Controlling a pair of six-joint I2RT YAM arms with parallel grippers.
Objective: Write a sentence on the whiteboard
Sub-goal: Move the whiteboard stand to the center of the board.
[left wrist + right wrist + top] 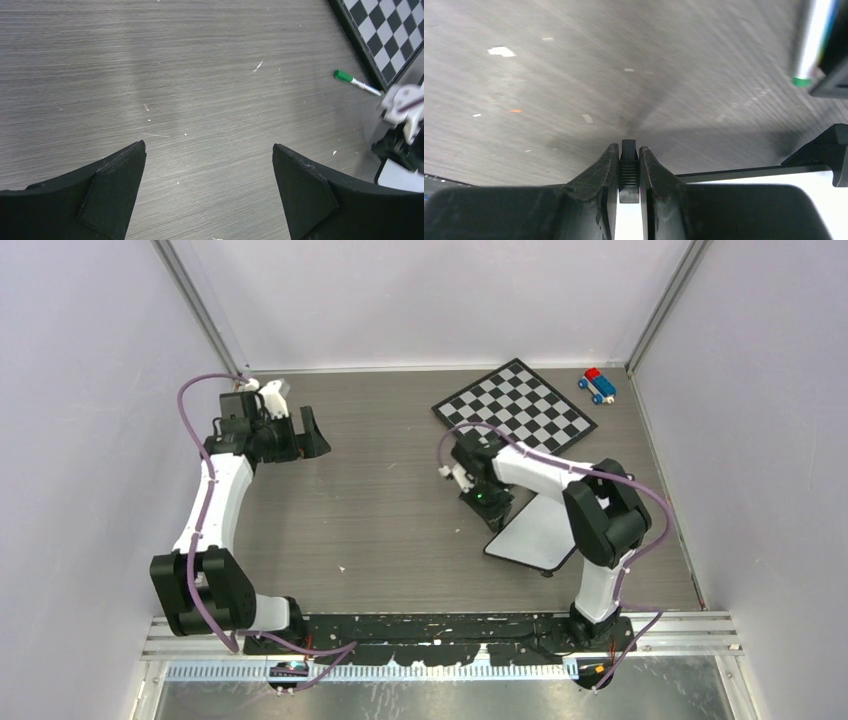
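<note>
The whiteboard (538,536) lies right of the table's middle, its visible face plain white; the sentence is out of view. My right gripper (490,502) is at the board's left edge. The right wrist view shows this gripper (629,147) shut on a small black ribbed tab at the whiteboard's (836,210) edge. A green-capped marker (357,82) lies on the table beside the chessboard, and shows blurred as the marker (818,37) at the upper right. My left gripper (313,432) is far off at the left. Its jaws (209,147) stand wide open over bare table.
A black-and-white chessboard (515,405) lies at the back, just behind the right gripper; the chessboard's corner (390,35) also shows in the left wrist view. A small red-and-blue toy car (597,385) sits at the back right. Pale lavender walls enclose the table.
</note>
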